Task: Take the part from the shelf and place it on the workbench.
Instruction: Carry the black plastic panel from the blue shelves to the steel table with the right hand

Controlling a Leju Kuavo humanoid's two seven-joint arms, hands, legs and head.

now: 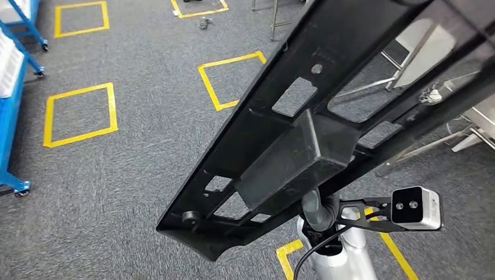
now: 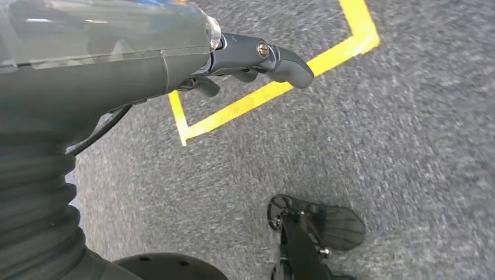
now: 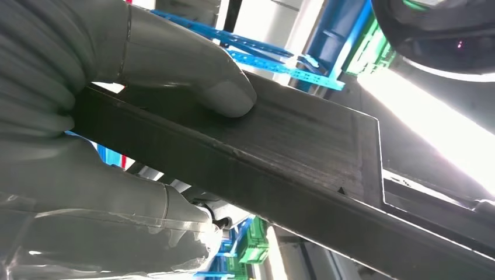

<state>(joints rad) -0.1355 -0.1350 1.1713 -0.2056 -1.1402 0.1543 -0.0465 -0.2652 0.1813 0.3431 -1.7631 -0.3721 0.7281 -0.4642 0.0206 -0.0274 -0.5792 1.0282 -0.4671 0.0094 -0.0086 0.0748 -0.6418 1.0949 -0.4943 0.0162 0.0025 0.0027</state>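
A long black plastic part (image 1: 292,157) with cut-out windows and a boxy block on its underside crosses the head view diagonally, raised above the carpet. My right hand (image 3: 87,169) grips it from below: in the right wrist view the thumb (image 3: 198,70) presses on one face of the part (image 3: 280,151) and the palm backs the other. In the head view my right arm (image 1: 344,251) rises under the part, which hides part of the hand. My left hand (image 2: 251,58) hangs over the carpet, holding nothing, fingers loosely apart.
Grey carpet carries yellow tape squares (image 1: 79,114). A blue wheeled rack (image 1: 11,105) stands at the left edge. Metal legs and a pale panel (image 1: 467,125) lie at the upper right behind the part. Blue racks (image 3: 274,58) and green crates (image 3: 251,245) stand behind my right hand.
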